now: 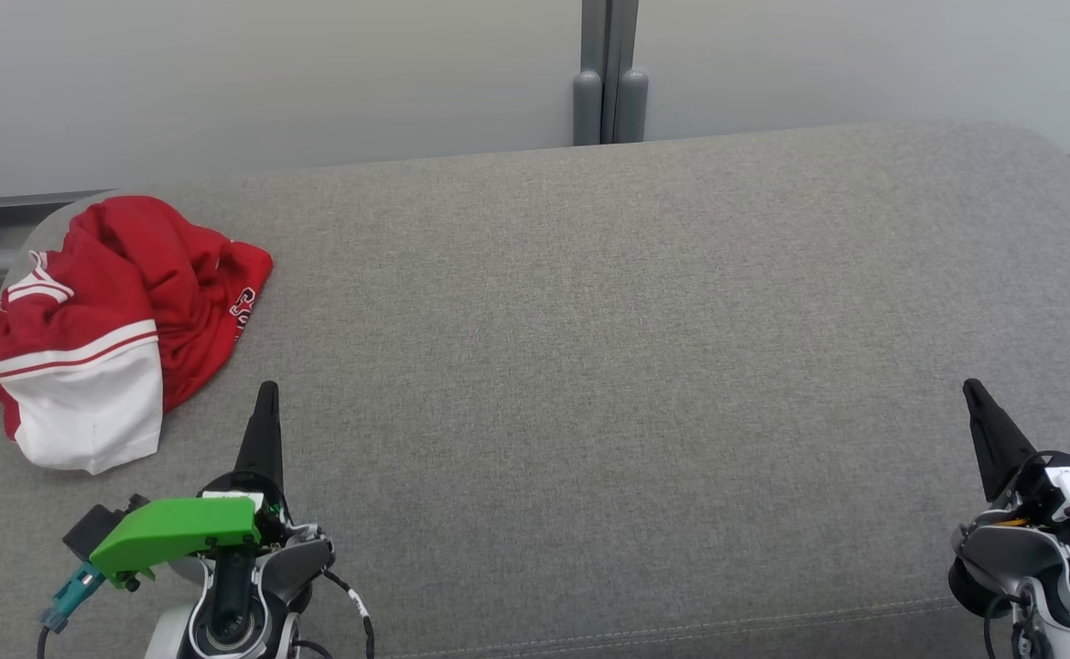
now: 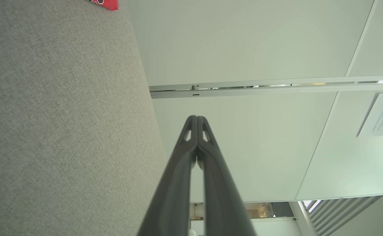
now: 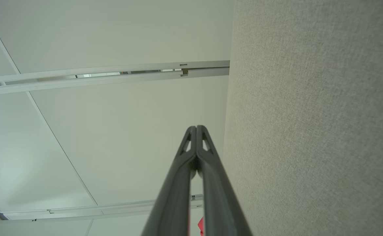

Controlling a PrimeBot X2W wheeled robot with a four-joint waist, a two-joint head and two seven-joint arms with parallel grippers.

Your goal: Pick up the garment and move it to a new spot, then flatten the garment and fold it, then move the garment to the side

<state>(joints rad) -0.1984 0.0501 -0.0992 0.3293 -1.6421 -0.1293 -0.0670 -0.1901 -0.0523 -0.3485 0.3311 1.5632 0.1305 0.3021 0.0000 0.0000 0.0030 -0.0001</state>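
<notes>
A crumpled red and white garment (image 1: 113,320) lies bunched at the far left edge of the grey fabric-covered worktop (image 1: 589,320). The left end effector (image 1: 266,394) hovers at the near left, just beside the garment's near edge but apart from it, its two dark fingers pressed together on nothing. The right end effector (image 1: 972,392) sits at the near right, well apart from the garment, its fingers likewise pressed together and empty. A pale wall (image 1: 269,82) stands behind the worktop.
</notes>
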